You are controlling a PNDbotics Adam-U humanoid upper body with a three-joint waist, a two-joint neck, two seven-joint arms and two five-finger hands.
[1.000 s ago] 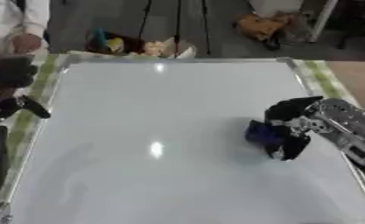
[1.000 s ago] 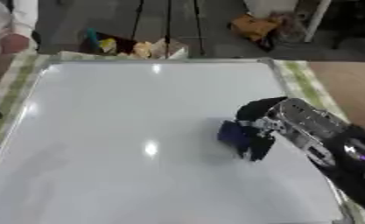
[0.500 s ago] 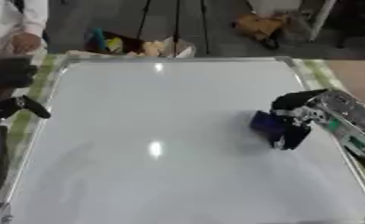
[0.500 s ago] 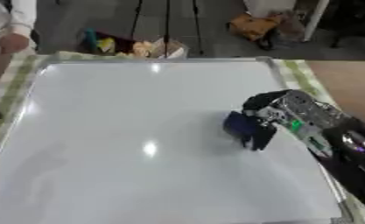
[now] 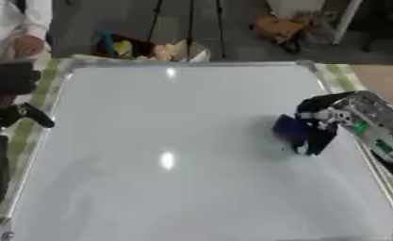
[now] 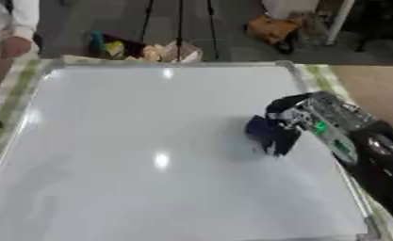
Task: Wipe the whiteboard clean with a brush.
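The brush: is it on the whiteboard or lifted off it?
On it, apparently: the brush in the right robot hand meets the whiteboard; contact is blurred.

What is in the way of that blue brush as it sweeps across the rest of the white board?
Nothing visible. The right hand holds the blue brush against the whiteboard near its right edge, fingers curled round it. The board's surface to the left shows only glare, no objects.
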